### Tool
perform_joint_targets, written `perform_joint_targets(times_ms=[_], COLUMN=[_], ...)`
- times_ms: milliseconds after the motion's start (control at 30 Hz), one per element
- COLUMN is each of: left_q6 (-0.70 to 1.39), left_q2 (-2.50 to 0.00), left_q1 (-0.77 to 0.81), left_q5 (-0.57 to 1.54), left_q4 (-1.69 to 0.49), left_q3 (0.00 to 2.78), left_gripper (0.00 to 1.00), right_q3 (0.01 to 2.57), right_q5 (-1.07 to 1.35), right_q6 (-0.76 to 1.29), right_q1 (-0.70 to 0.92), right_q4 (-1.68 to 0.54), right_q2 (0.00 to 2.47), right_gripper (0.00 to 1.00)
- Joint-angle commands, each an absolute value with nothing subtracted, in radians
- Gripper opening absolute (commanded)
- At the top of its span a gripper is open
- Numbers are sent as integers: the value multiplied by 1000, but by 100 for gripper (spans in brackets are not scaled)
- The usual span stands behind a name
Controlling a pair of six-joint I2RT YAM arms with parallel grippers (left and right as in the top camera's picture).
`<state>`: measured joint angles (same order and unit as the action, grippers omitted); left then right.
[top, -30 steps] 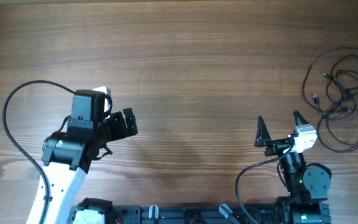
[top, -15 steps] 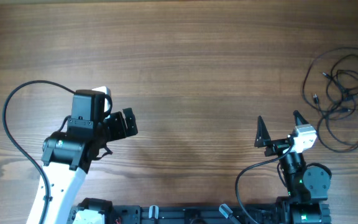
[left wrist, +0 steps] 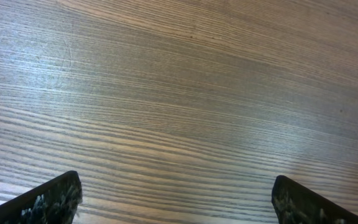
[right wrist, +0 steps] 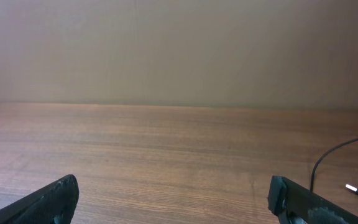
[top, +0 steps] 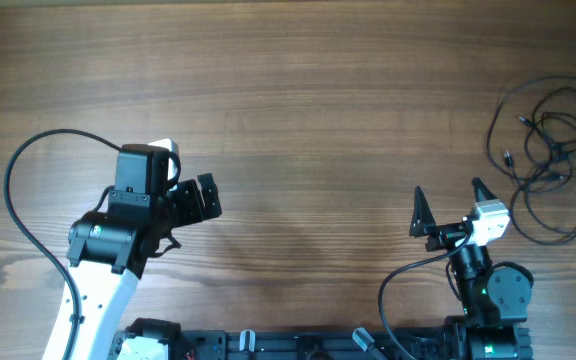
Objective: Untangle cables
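Observation:
The cables (top: 553,160) are thin black wires lying in a loose tangle of loops at the far right of the wooden table, with small plug ends showing. A bit of one loop and a silvery plug (right wrist: 353,188) show at the right edge of the right wrist view. My right gripper (top: 452,203) is open and empty, to the left of the tangle and nearer the front edge. My left gripper (top: 200,198) is open and empty over bare wood on the left side, far from the cables. In both wrist views the jaws stand wide apart with nothing between them.
The wooden table (top: 298,110) fills the view. A thick black arm cable (top: 18,190) loops out to the left of the left arm. The arm bases and a black rail (top: 308,345) sit along the front edge.

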<state>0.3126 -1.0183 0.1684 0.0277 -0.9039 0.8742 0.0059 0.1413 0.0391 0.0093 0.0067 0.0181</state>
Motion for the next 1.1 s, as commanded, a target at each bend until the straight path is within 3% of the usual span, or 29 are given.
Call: perform_joint_targets(times_ms=[0,667,1067], left_q6=[319,319,298], left_q2=[-1021,-1012,-839], left_q1=[164,163,163], left_q5=[36,25,-26], left_q4=[-902,-958,-1003], left_q3=[867,867,847], left_gripper=[100,100,100], right_q3=[5,5,5], right_q5=[157,157,157], right_q6=[28,29,28], right_q1=[9,9,9], right_q4=[10,10,10], right_q2=[4,5,5], right_gripper=[100,100,100])
